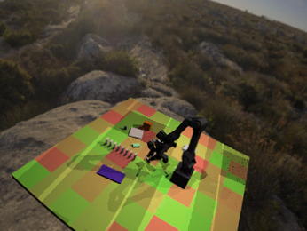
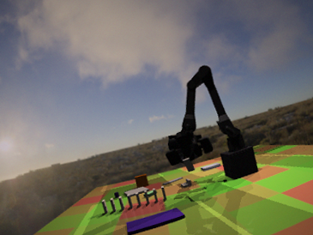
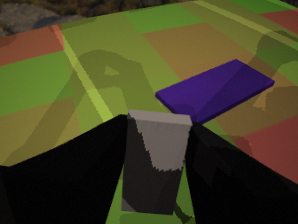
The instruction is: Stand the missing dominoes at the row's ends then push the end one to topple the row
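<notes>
Several pale dominoes [image 1: 121,150] [image 2: 129,202] stand upright in a spaced row left of the arm. My gripper [image 1: 148,158] [image 2: 188,162] [image 3: 157,128] is shut on a grey-white domino [image 3: 165,145], which sits between the two black fingers in the wrist view. In the exterior view the gripper hangs above the table, to the right of the row's near-arm end. The held domino's outline is hard to make out in the top and exterior views.
A purple slab [image 1: 111,174] [image 2: 156,221] [image 3: 215,90] lies beside the row. Behind the row are a white flat piece [image 1: 136,133] [image 2: 136,191], a small green piece [image 1: 136,145], an orange block [image 1: 147,126] [image 2: 141,181] and a small dark piece [image 1: 125,127]. A pale bar [image 2: 210,167] lies near the arm's base.
</notes>
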### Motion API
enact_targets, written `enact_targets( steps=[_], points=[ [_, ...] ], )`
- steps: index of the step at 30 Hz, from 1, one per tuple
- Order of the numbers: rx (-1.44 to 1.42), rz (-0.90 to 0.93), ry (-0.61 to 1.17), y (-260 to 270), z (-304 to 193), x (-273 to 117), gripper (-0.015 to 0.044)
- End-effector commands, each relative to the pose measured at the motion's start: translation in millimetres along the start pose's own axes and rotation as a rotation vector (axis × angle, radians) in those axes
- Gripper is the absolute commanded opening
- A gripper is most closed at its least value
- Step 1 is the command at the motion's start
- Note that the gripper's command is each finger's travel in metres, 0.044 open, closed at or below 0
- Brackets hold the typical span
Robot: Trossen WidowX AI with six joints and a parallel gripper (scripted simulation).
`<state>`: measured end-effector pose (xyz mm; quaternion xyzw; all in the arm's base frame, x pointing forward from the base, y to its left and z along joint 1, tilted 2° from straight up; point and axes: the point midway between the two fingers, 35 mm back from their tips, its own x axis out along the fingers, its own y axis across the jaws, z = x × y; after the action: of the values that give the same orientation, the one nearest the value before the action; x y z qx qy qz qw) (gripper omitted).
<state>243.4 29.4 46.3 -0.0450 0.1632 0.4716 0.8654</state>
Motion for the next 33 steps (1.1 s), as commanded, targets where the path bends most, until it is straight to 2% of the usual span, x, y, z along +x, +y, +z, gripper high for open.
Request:
enact_targets(
  steps=[1,7,33],
  points=[
    [-0.040,-0.028,-0.099,3.8,3.0,-7.6,0.0107],
    [-0.111,-0.083,-0.241,10.3,8.9,-20.8,0.0107],
    [-0.104,-0.083,-0.242,4.8,-1.1,-17.4,0.0107]
  ],
)
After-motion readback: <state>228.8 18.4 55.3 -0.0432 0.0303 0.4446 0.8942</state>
